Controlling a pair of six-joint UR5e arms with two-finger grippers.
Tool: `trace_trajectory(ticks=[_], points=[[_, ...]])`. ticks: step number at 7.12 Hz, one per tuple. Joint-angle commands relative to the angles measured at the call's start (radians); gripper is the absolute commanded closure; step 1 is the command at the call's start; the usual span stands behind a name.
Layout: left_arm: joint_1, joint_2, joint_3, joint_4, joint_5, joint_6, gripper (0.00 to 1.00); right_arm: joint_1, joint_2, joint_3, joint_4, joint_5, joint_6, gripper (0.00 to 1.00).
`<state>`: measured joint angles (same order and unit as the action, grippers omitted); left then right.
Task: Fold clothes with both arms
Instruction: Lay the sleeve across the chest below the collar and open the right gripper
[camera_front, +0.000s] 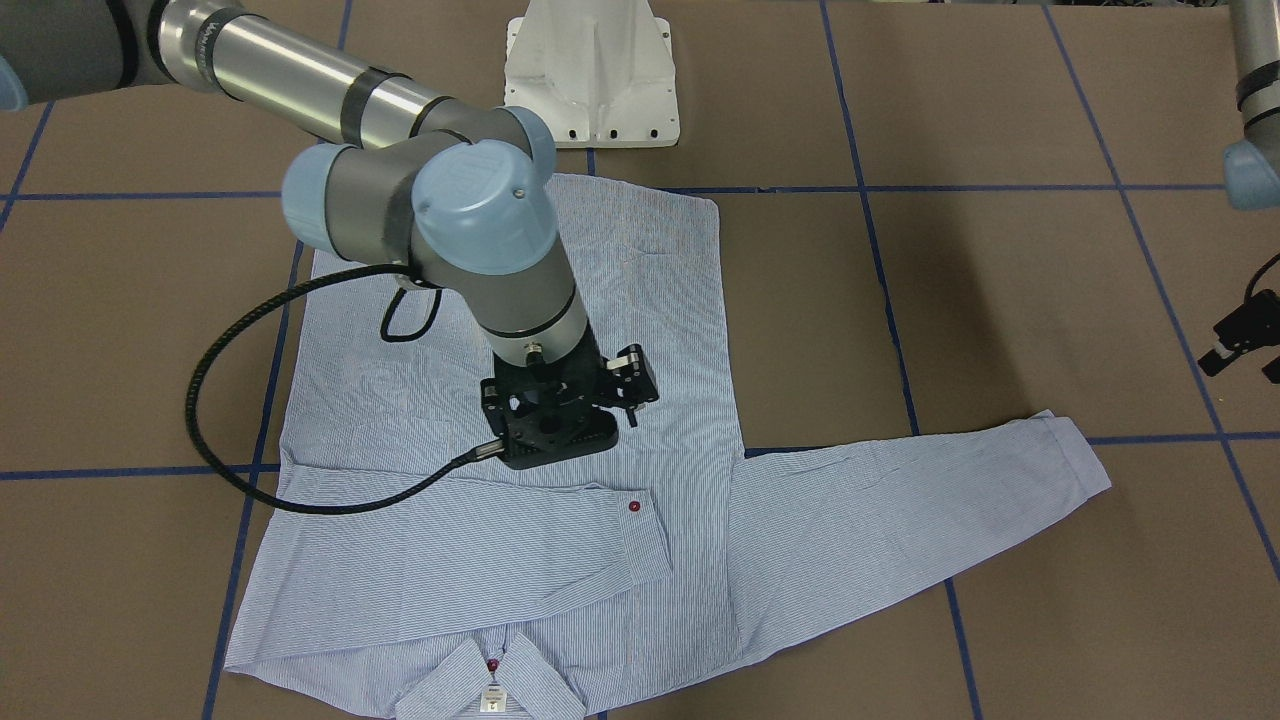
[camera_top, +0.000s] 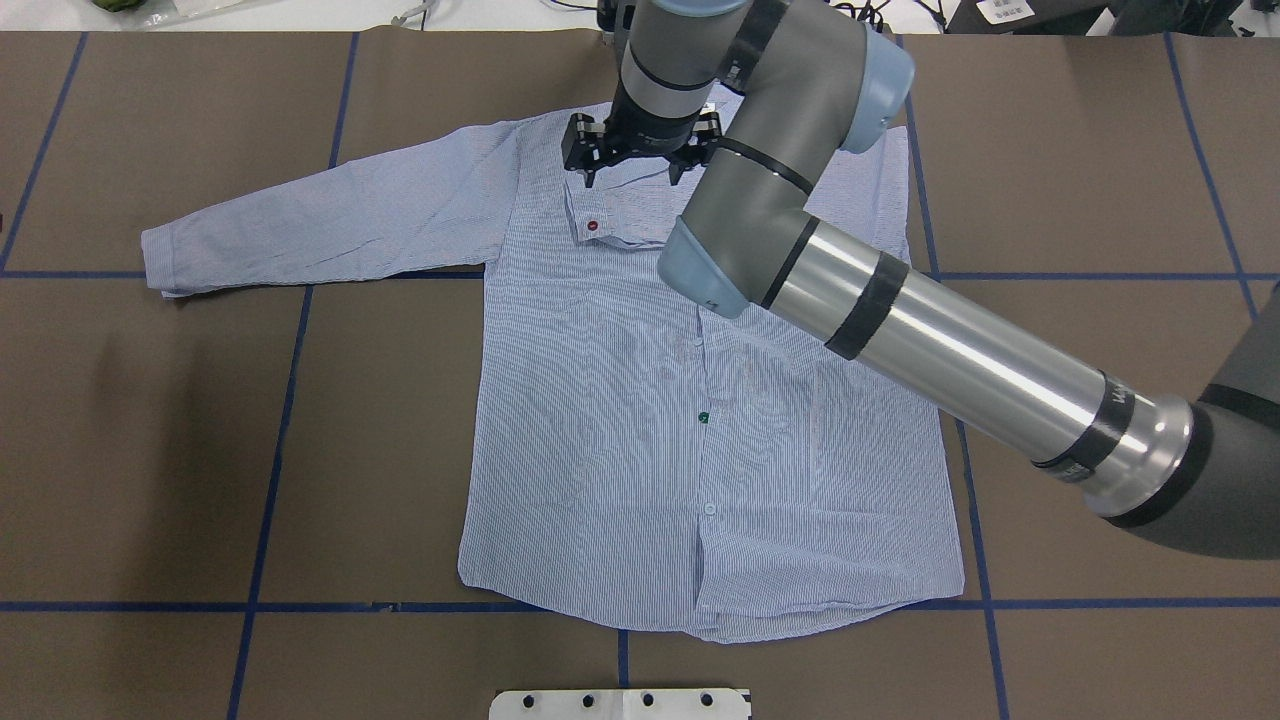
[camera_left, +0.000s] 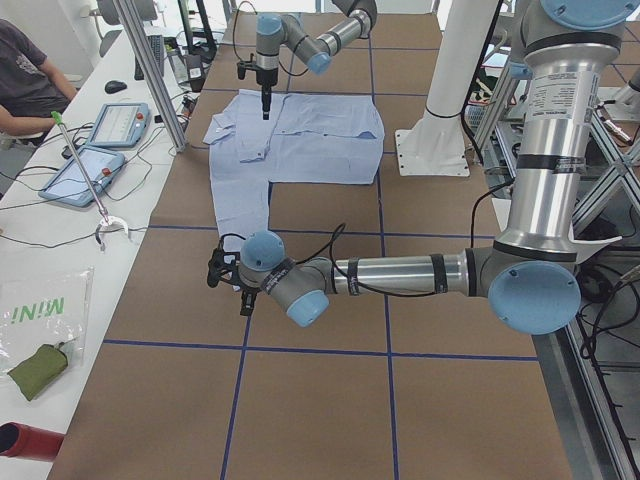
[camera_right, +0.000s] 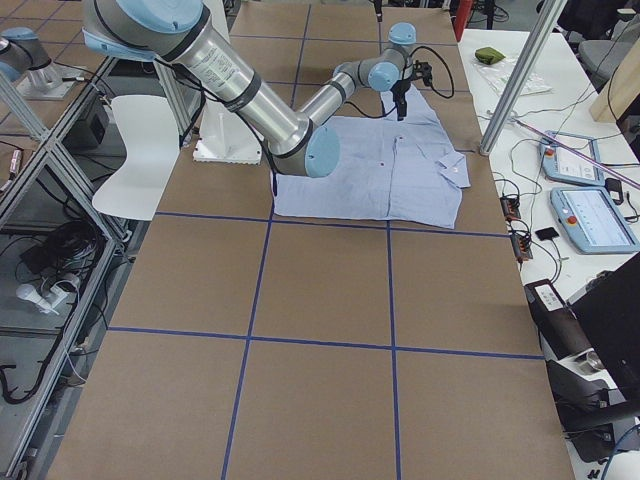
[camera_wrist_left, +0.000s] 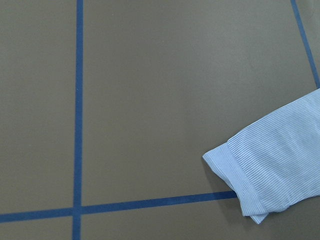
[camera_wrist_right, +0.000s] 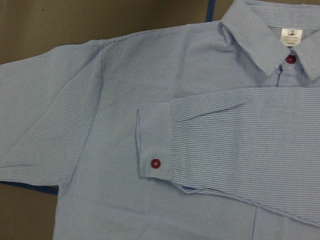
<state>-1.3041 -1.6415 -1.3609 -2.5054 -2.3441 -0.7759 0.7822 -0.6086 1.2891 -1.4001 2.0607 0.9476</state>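
The pinstriped shirt (camera_top: 640, 450) lies flat, front up, collar (camera_front: 490, 685) at the far side from the robot. Its right sleeve is folded across the chest, and its cuff with a red button (camera_wrist_right: 155, 163) rests on the body. The left sleeve (camera_top: 320, 225) stretches out sideways. My right gripper (camera_top: 630, 180) hovers over the folded sleeve near the collar, open and empty. My left gripper (camera_front: 1243, 365) hangs over bare table just beyond the left cuff (camera_wrist_left: 270, 170). It looks open and holds nothing.
The white pedestal base (camera_front: 592, 75) stands at the table's robot edge, just behind the shirt hem. Blue tape lines (camera_top: 290, 400) grid the brown table. An operators' bench with tablets (camera_left: 100, 150) runs along the far side.
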Motion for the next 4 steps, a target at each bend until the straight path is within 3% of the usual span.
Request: trace_trajectory(ticks=[1,4], points=[[0.112,-0.009,0.020,-0.129,0.113,-0.314,0.01,0.086,-0.164,0.138,-0.071,0.051,-0.135,0.00],[0.282,-0.063,0.049,-0.168,0.293,-0.551,0.07,0.179,-0.316,0.304,-0.181,0.106,-0.283,0.00]])
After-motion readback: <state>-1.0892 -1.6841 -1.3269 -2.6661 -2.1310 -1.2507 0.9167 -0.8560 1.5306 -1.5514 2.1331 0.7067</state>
